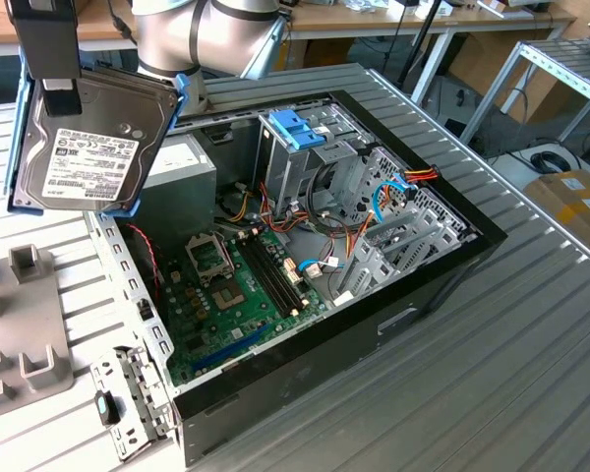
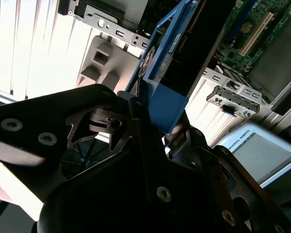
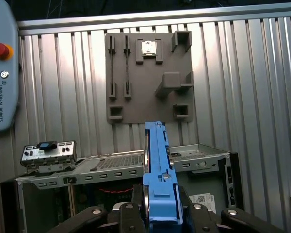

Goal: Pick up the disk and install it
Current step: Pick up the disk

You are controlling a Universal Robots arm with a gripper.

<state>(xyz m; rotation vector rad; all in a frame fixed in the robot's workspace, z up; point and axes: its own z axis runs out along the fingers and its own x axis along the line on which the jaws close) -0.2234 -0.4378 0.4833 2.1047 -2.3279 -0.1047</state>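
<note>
**Disk held aloft over the corner of the open case**

The disk (image 1: pixel 88 147) hangs in the air at the exterior view's left, over the far-left corner of the computer case (image 1: pixel 442 275). It is tilted, its white label faces outward, and it touches nothing below. The gripper (image 1: pixel 61 98) comes down from above and is clamped on the disk's blue frame. In the first wrist view the disk shows edge-on.

The case lies open-topped, with its circuit board (image 1: pixel 236 295) exposed on the near-left side. The drive cage (image 1: pixel 295 167) stands toward the far side with a blue latch (image 1: pixel 297 130) on top, and wires bunch just to its right.

The ribbed metal desk (image 1: pixel 531 364) runs wide past the case on the exterior view's right. A grey holder plate (image 1: pixel 29 344) lies on the desk left of the case. The arm (image 1: pixel 197 34) rises behind the case's far edge.
</note>
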